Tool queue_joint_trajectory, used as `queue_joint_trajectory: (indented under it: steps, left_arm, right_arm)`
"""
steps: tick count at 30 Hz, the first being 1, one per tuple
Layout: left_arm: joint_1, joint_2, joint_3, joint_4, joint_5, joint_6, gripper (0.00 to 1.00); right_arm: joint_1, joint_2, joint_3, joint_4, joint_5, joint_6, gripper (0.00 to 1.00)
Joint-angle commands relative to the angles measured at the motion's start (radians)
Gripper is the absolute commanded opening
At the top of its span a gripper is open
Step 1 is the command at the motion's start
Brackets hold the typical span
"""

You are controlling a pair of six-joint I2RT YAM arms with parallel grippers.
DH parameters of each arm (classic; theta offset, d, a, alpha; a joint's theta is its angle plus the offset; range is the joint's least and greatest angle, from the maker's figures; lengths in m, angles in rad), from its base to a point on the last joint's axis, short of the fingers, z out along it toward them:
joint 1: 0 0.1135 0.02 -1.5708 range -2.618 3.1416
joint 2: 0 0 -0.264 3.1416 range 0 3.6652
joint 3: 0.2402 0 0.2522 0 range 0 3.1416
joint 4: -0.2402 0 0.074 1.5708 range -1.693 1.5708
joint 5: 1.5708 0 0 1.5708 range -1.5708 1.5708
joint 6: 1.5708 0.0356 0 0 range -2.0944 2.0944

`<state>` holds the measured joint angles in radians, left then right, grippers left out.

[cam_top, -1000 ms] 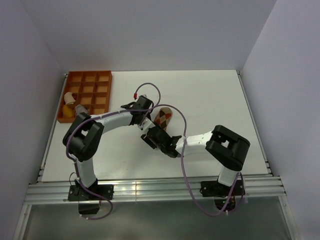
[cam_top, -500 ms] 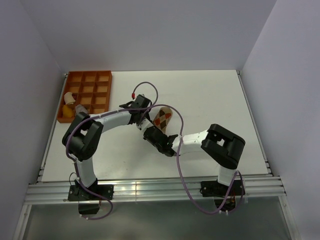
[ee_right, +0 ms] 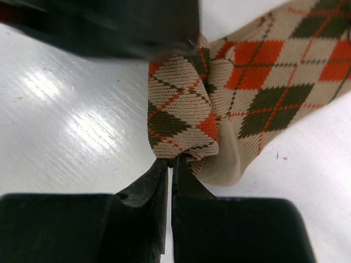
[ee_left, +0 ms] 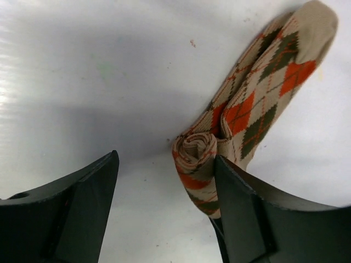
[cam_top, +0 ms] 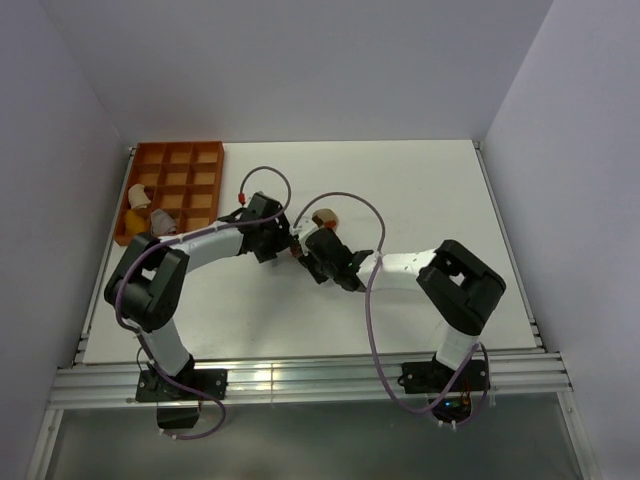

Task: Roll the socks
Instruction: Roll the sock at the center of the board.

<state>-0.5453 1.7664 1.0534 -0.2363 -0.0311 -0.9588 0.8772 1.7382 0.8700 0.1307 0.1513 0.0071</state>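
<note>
Sock: the tan argyle sock with red and brown diamonds lies on the white table. In the top view it is near the middle, between the tips of the two arms.
Sock shape: one end is curled into a small roll in the middle of the left wrist view. The rest lies flat and runs to the upper right.
Left gripper: the left gripper has its fingers wide apart, one on each side of the roll. The lower right finger touches the roll. The lower left finger is apart from it.
Right gripper: the right gripper has its fingers squeezed together at the bottom middle of the right wrist view. They pinch the edge of the rolled part.
Tray: an orange tray with many little boxes sits at the upper left of the table, well apart from the sock.
In the tray: some small things sit in its lower left boxes. They are too small to tell what they are.
</note>
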Motion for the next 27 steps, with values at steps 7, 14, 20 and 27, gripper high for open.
queue_joint_trajectory:
  steps: [7,14,20,27]
  left_arm:
    - [0.038,-0.209,-0.182,0.205,-0.041,-0.139,0.79]
    - [0.039,-0.255,-0.277,0.322,0.011,-0.097,0.79]
    - [0.035,-0.263,-0.366,0.416,0.063,-0.118,0.77]
    - [0.031,-0.213,-0.397,0.515,0.077,-0.141,0.75]
  right_arm:
    - [-0.196,0.0,0.024,-0.089,-0.481,0.129,0.0]
    - [-0.31,0.144,0.138,-0.157,-0.857,0.226,0.0]
    - [-0.326,0.267,0.247,-0.258,-0.95,0.229,0.0]
    - [-0.353,0.32,0.281,-0.255,-1.042,0.263,0.0]
